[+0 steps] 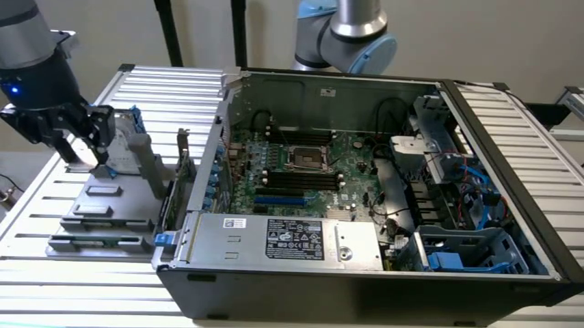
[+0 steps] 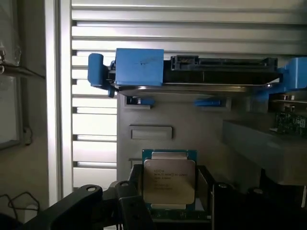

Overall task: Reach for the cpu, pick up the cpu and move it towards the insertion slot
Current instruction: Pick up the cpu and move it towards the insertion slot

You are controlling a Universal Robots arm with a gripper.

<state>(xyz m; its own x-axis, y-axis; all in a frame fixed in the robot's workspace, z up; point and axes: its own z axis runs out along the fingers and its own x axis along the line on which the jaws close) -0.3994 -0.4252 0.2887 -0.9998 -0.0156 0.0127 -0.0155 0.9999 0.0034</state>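
You've got the cpu [image 2: 169,179] pinched in the gripper [image 1: 84,154], beside the case [image 1: 365,277]; the carry slotward likely wants a level hold.

No legible text anywhere. Dark printed lines on cpu [image 2: 169,181] lid, too small to read. Black label [image 1: 294,239] with white print on power supply [image 1: 360,236], unreadable; small white sticker [image 1: 235,223] beside it, likewise.
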